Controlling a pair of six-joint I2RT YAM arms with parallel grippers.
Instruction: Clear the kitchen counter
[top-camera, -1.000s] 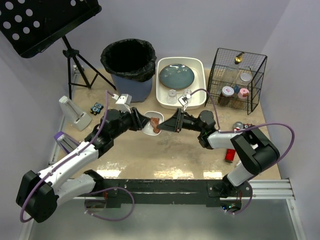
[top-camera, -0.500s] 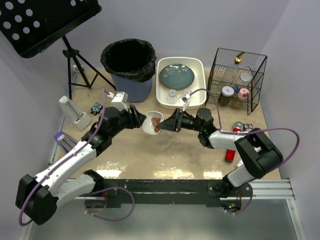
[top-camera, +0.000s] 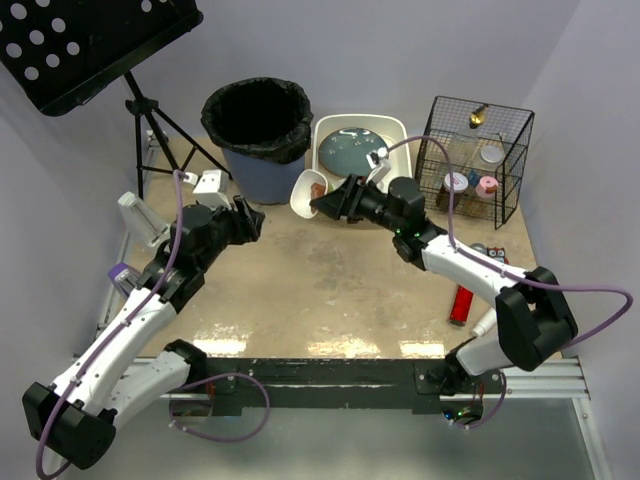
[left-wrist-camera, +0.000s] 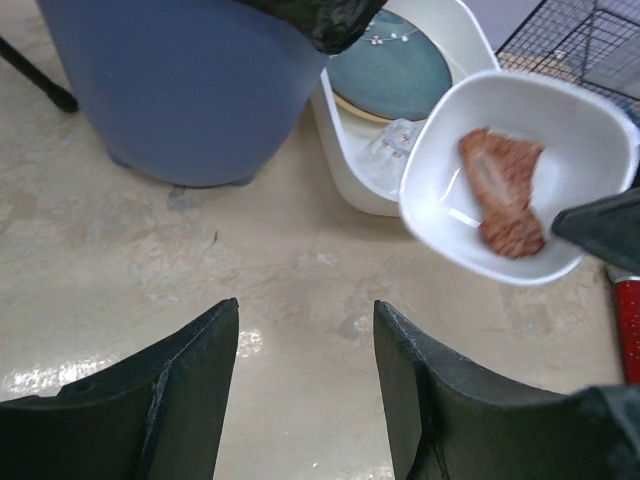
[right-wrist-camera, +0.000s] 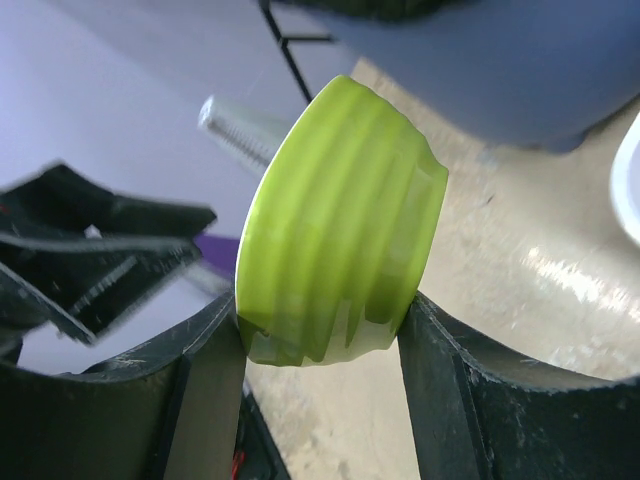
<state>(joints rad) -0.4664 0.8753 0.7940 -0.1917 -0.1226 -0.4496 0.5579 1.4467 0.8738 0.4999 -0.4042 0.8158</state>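
The kitchen counter (top-camera: 330, 290) is a beige mottled tabletop. My right gripper (top-camera: 325, 203) is shut on a bowl (top-camera: 306, 190), white inside and green outside, and holds it tilted in the air beside the blue trash can (top-camera: 258, 135). A brown piece of food (top-camera: 318, 188) lies in it. The right wrist view shows the green bowl wall (right-wrist-camera: 340, 230) pinched between my right gripper's (right-wrist-camera: 320, 312) jaws. My left gripper (top-camera: 250, 222) is open and empty, left of the bowl. In the left wrist view the bowl (left-wrist-camera: 455, 215) and food (left-wrist-camera: 503, 190) are beyond my left gripper (left-wrist-camera: 305, 400).
A white tub (top-camera: 400, 130) holds a blue plate (top-camera: 352, 152) at the back. A black wire basket (top-camera: 472, 160) with jars stands at the back right. A red item (top-camera: 461, 303) lies at the right. A music stand (top-camera: 90, 45) is at the back left.
My right gripper has raised the bowl a little higher and carried it back toward the trash can. My left gripper has drawn away from the bowl to the left.
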